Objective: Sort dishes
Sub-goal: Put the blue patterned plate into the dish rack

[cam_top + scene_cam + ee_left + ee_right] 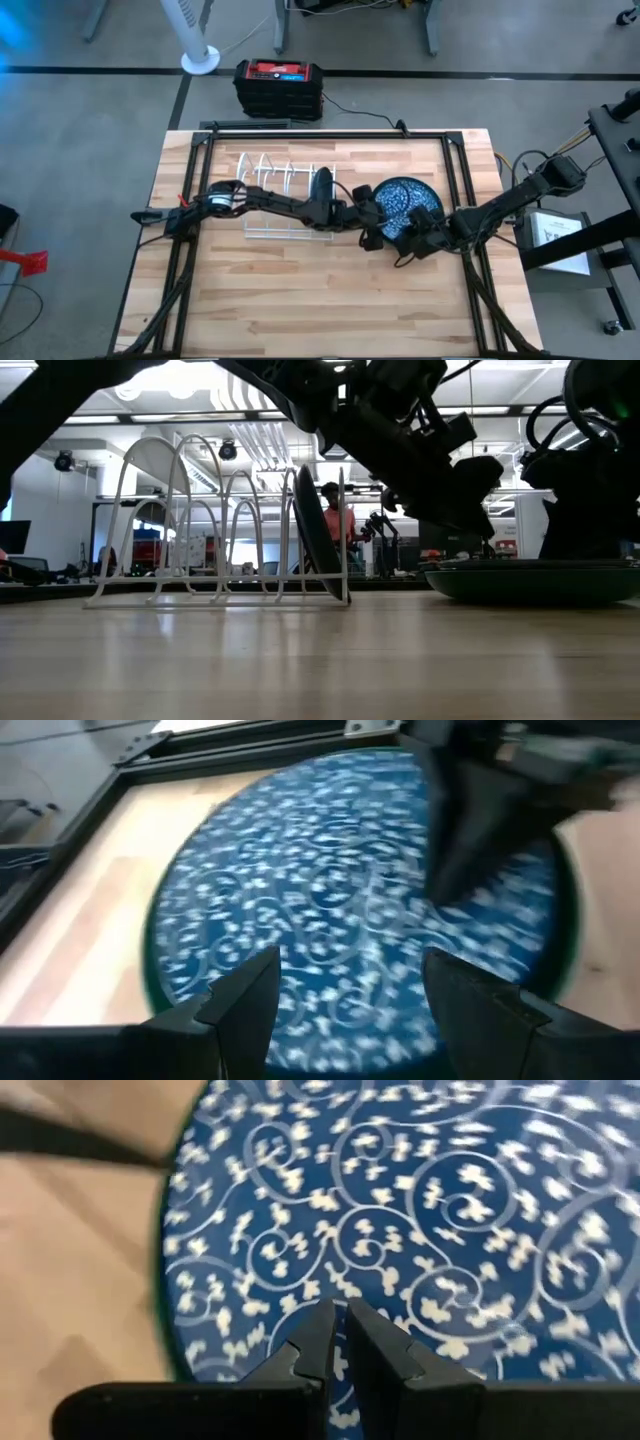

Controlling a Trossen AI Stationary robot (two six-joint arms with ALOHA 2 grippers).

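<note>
- Light wooden plank table top (300,290) framed by black metal rails (330,133).
- Grey concrete floor (90,150) all round, crossed by a dark line (100,70) beyond the far edge.
- Black and red box-shaped case (279,87) on the floor just past the far edge, a thin cable trailing right.
- White round-based fan stand (199,58) to its left.
- Bright ceiling lights (150,388) in the open room behind; a person in a red top (338,520) standing far off.

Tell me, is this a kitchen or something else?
Probably a robot lab or workshop, not a kitchen. The wooden table sits on a grey floor beside a toolbox, and the low view shows a big room with desks and a person.
</note>
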